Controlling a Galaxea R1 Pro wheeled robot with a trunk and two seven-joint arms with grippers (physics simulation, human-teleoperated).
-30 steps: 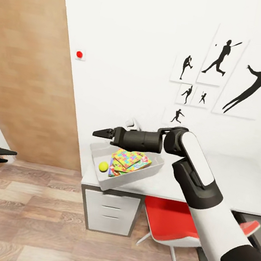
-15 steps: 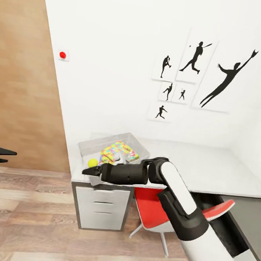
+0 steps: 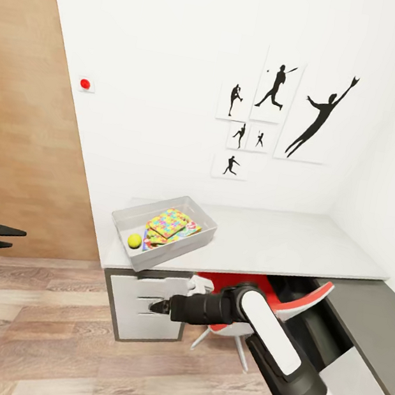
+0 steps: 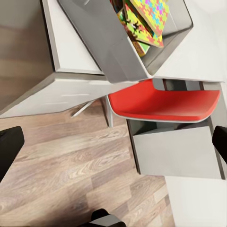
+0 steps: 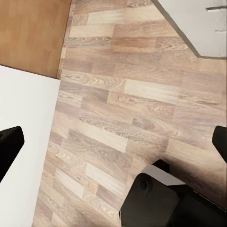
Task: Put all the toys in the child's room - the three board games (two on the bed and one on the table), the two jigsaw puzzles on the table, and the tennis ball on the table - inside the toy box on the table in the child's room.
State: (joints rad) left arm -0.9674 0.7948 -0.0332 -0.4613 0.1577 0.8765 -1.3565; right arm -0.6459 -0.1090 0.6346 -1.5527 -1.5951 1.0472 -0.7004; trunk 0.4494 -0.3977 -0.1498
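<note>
Black right gripper (image 3: 156, 307) is seen low at frame centre, arm bent at the elbow and stretched horizontally leftward in front of the white drawer unit (image 3: 140, 304), jaws wide open, holding nothing. Left gripper (image 3: 12, 239) is held at the left edge, pointing right, prongs slightly parted, empty. One toy box (image 3: 130, 219) is placed on the table (image 3: 280, 244), left end. Inside are counted two jigsaw puzzles (image 3: 168, 223), stacked, and one tennis ball (image 3: 134, 240). One red chair (image 3: 299, 300) is tucked beneath.
</note>
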